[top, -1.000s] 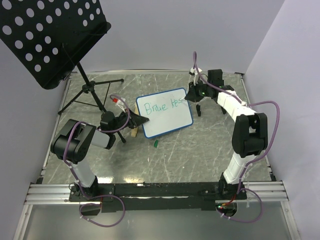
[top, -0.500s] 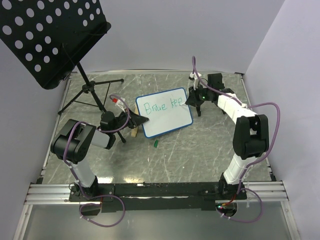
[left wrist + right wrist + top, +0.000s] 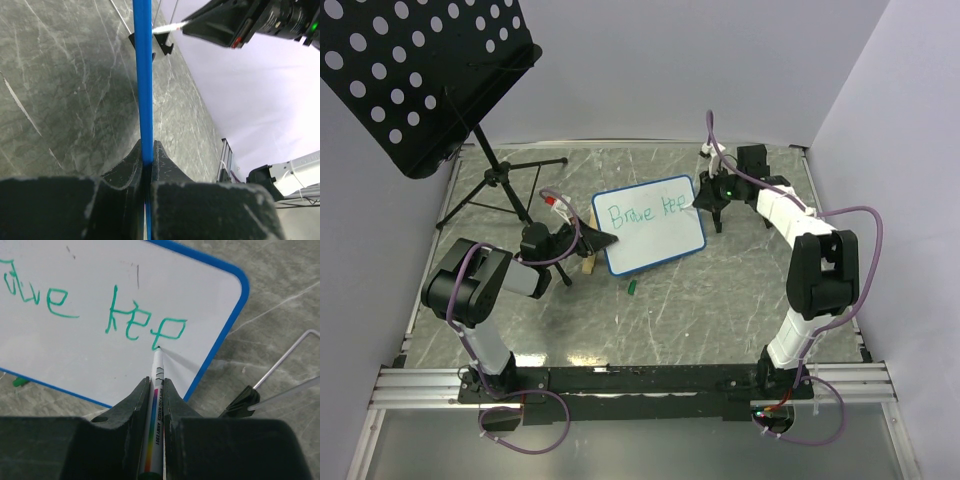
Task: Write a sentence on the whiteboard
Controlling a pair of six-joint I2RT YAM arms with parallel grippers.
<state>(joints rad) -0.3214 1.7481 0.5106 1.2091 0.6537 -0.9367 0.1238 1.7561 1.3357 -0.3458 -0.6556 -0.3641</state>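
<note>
The whiteboard (image 3: 650, 225) with a blue rim lies tilted in the middle of the table. Green letters "Brave ke" and one more letter run along its upper part; the right wrist view shows "ave ke" and that letter. My left gripper (image 3: 603, 240) is shut on the board's left blue rim (image 3: 143, 75), seen edge-on in the left wrist view. My right gripper (image 3: 703, 198) is shut on a white marker (image 3: 156, 390) whose green tip (image 3: 158, 347) touches the board at the foot of the last letter.
A black perforated music stand (image 3: 420, 70) on a tripod (image 3: 500, 190) stands at the back left. A small green cap (image 3: 632, 288) lies on the table below the board. A wooden block (image 3: 588, 262) lies by the left gripper. Walls enclose the table.
The right gripper has moved slightly right along the board's top line with the marker, and the word after "Brave" has grown to "ke" and one more letter. The left arm has not moved.
</note>
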